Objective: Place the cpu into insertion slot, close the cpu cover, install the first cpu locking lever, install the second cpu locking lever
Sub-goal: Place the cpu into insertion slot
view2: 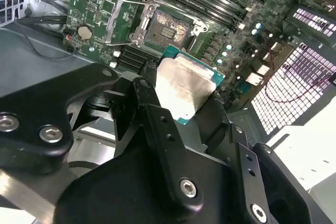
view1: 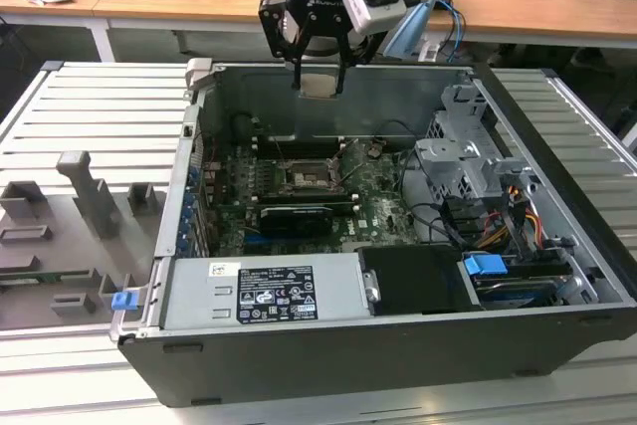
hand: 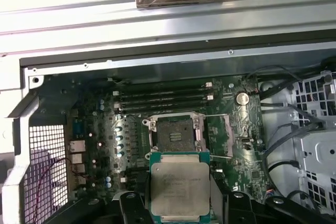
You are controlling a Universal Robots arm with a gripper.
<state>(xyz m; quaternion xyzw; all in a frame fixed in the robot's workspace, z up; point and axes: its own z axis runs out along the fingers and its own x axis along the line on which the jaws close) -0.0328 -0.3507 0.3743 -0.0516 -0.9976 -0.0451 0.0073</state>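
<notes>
The hand point(view1: 318, 79) grips the cpu point(hand: 180, 190) by its edges, well above the uncovered insertion slot point(hand: 173, 135)

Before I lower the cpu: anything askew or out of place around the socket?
Nothing stands out. The cpu sits square in the hand; the insertion slot is bare, its cpu cover swung open.
</notes>
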